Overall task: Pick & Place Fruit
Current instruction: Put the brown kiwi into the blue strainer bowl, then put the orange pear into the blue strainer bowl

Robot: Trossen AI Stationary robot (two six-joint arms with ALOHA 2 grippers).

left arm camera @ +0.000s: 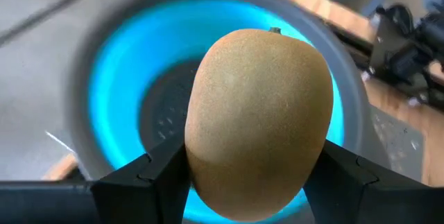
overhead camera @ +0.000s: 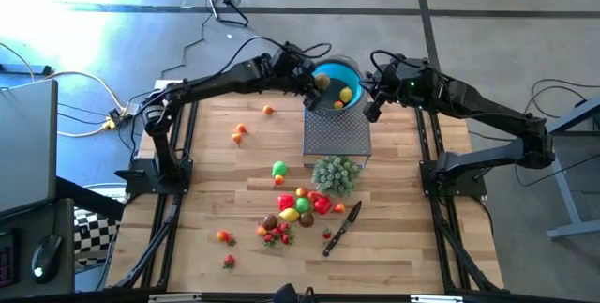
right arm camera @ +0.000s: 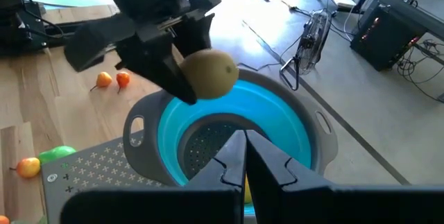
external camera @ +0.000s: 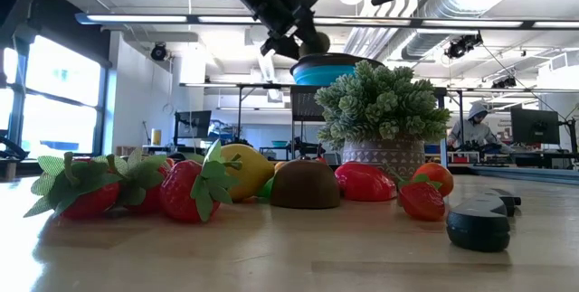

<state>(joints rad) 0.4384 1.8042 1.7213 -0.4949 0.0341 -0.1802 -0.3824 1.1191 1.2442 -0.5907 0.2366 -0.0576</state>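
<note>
My left gripper [overhead camera: 317, 83] holds a brown kiwi-like fruit [left arm camera: 260, 120] over the blue bowl [overhead camera: 349, 70], which has a grey rim and stands on a perforated metal stand [overhead camera: 337, 136] at the table's far middle. Yellow and orange fruit [overhead camera: 344, 97] lie in the bowl. Several more small fruits [overhead camera: 300, 205] lie in a heap on the table's near middle, and a few [overhead camera: 240, 132] lie apart on the left. My right gripper [right arm camera: 244, 156] hangs shut at the bowl's right rim, holding nothing. My left gripper pinches the brown fruit by its two opposite sides [left arm camera: 194, 161] between its two fingers [left arm camera: 161, 175]. The fingers come slanting down from the table's left. The fruit [right arm camera: 210, 73] is lifted clear, above the bowl's left rim and hollow.
A pale green bushy cluster in a pot [overhead camera: 336, 174] stands just in front of the metal stand. A black-handled knife [overhead camera: 341, 228] lies to the right of the fruit heap. Bare wooden table lies on the near left and near right.
</note>
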